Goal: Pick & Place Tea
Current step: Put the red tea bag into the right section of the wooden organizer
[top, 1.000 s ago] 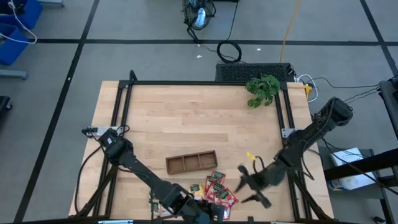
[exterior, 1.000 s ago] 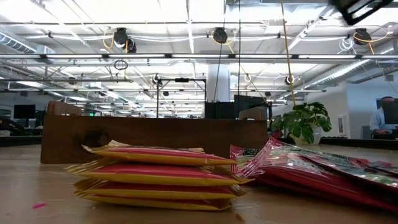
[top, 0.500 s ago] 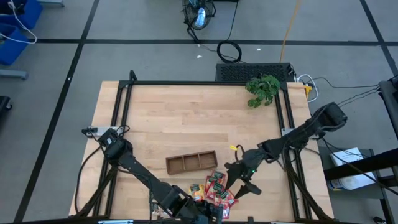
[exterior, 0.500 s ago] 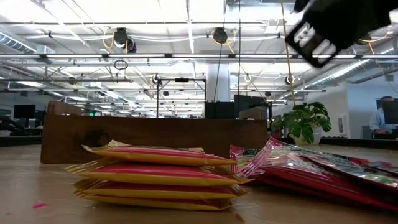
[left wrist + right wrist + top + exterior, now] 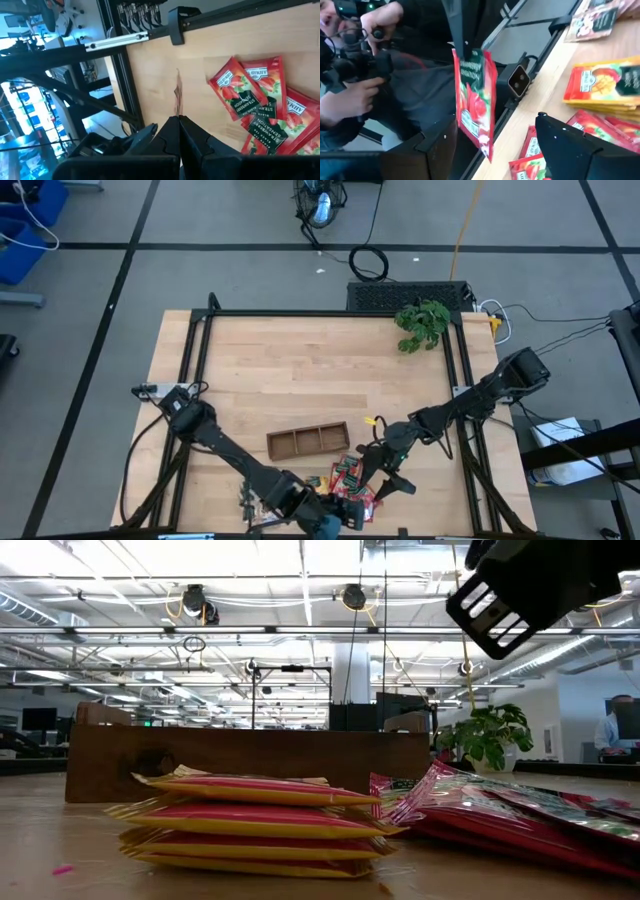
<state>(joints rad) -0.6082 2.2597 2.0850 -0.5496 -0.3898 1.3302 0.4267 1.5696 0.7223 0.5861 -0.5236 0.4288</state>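
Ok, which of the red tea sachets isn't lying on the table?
The red sachet hanging upright from the left gripper, pinched at its top edge. The other red sachets lie flat on the table.

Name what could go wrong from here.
1. The left end effector pinches the red sachet only by its upper edge, so it hangs free and might slip out.
2. The open right end effector sits close to that hanging sachet; the two arms could bump.
3. The loose sachets on the table overlap, so a grab there may lift two or scatter them.
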